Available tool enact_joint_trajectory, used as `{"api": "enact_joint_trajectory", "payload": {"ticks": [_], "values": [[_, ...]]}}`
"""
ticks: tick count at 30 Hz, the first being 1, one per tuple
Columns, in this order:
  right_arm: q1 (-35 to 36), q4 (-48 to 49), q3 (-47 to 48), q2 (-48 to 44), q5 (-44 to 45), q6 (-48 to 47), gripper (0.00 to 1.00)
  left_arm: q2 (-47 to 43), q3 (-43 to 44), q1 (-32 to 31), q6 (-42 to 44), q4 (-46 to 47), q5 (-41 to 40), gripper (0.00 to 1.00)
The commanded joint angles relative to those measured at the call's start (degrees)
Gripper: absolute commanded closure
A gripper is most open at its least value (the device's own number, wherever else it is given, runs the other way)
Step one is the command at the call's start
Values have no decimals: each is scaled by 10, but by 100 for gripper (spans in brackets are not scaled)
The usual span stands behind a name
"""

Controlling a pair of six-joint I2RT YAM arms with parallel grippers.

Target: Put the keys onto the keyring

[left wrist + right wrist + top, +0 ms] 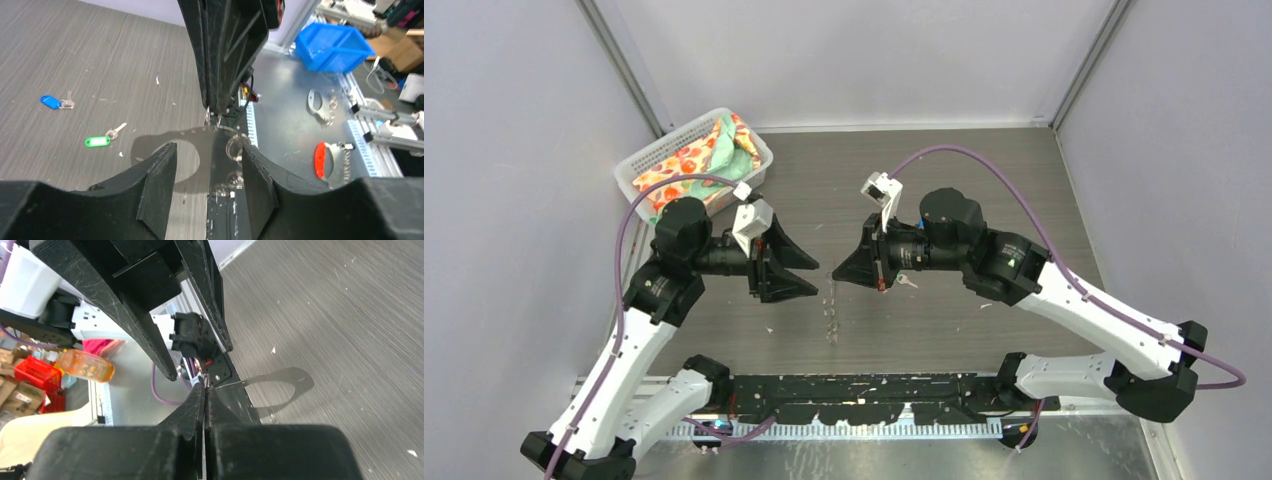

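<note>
My right gripper (pixel 836 272) (pixel 204 385) is shut, pinching the thin wire of the keyring (pixel 831 312) at its tips. The keyring hangs down from there as a beaded line. In the left wrist view the right gripper (pixel 212 116) points down, with the keyring's small links (pixel 235 147) below it. My left gripper (pixel 809 270) (pixel 209 147) faces it from the left, open, with nothing between its fingers. Both keys lie on the table beyond: the blue-tagged key (pixel 50 102) and the green-tagged key (pixel 98 141). From above only one silver key (pixel 907 281) shows beside the right arm.
A white mesh basket (pixel 639 160) with colourful cloth stands at the back left. The black rail (pixel 864 385) runs along the near edge. Off the table are a blue bin (pixel 332 42) and a red-edged tool (pixel 321 160).
</note>
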Motion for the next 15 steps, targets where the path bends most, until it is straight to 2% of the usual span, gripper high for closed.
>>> {"api": "enact_joint_trajectory", "payload": {"ticks": [1,5,8,15], "values": [[3,-183,115,29,-11,-76,99,4,37,0,161,-140,22,47],[3,-290,195,79,-20,-110,99,24,42,-1,194,-158,35,49],[3,-338,245,110,-23,-131,99,40,40,-1,179,-130,44,51],[4,-360,285,145,-46,-148,99,61,30,-11,113,-44,59,54]]}}
